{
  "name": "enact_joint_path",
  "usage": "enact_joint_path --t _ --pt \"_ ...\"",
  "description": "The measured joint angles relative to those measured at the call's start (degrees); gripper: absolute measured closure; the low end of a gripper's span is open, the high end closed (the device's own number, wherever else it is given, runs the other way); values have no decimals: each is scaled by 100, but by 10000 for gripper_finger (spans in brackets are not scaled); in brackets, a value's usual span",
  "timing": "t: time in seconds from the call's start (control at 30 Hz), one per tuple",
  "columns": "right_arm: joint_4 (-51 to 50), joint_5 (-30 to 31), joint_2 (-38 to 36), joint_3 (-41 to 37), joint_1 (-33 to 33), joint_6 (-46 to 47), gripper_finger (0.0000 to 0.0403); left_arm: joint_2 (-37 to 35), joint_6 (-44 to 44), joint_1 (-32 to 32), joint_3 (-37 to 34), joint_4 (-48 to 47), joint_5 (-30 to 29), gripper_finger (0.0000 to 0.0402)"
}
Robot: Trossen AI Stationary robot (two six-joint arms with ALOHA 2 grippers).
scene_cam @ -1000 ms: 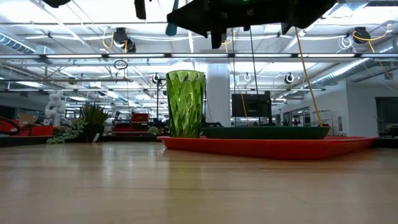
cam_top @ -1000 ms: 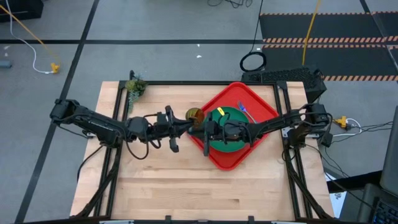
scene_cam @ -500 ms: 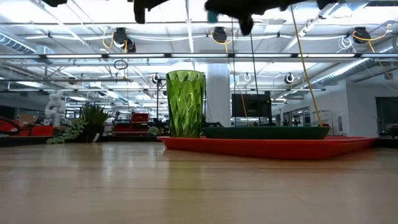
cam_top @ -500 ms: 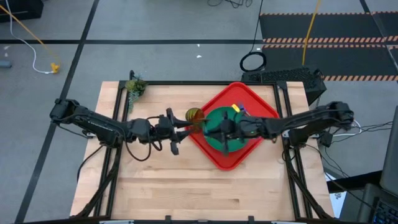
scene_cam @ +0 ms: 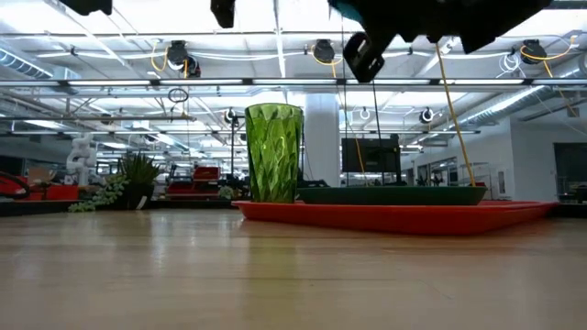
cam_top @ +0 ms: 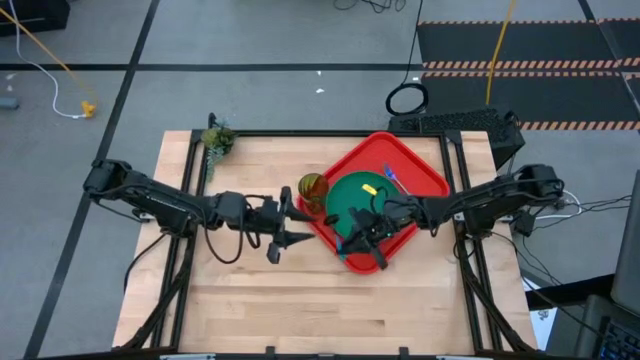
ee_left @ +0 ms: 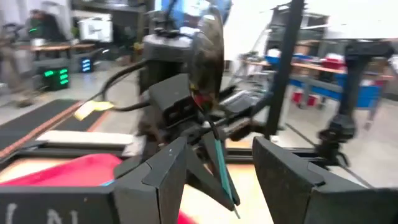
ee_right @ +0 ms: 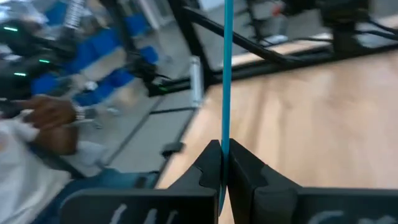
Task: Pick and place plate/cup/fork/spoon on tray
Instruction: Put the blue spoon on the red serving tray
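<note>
The red tray (cam_top: 425, 178) lies on the table right of centre, with the dark-green plate (cam_top: 362, 196) on it. A blue-handled fork (cam_top: 391, 176) lies on the tray's far part. The green cup (cam_top: 312, 188) stands upright at the tray's left edge (scene_cam: 273, 151). My right gripper (cam_top: 348, 238) hovers over the tray's near corner, shut on the spoon (ee_left: 210, 56). The spoon has a dark bowl and a blue handle. My left gripper (cam_top: 300, 224) stands open just left of it, with the spoon's handle showing between its fingers (ee_left: 214, 180). My right gripper pinches the spoon's blue handle (ee_right: 224, 134) between its two shut fingers. The fingers reach in about level from the table's right and lie across the handle. The spoon is lifted clear above the tray and stands nearly upright, its dark bowl (ee_left: 208, 50) uppermost.
A small green plant (cam_top: 216, 139) sits at the table's far left corner. Bare wood lies along the near side and the left part of the table. Beyond the table, a person's hand and white sleeve (ee_right: 46, 121) show in the right wrist view.
My left gripper has opened and let go of the spoon, which stays in my right gripper. My right gripper has drawn back toward the table's near edge over the tray's near corner, rolling as it went and carrying the spoon clear of the left fingers.
</note>
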Motion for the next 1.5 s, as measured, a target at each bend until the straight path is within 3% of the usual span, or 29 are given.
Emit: enact_joint_path --t 0.23,0.33,0.67,1.03,1.17,1.5 --pt "783 -705 478 2 -19 224 403 401 132 127 -2 498 309 215" --pt "980 -849 648 4 -22 241 403 646 64 267 49 835 733 215" --pt "1152 -1051 744 9 -48 233 403 1668 501 328 918 812 2026 215" --pt "1140 -1332 740 9 -37 38 403 1986 831 343 1314 817 2658 217" --pt "1123 -1334 740 9 -37 -82 403 1986 870 343 1314 815 2665 247" --pt "1115 -1341 740 9 -37 -203 403 1986 599 490 1314 817 2757 368"
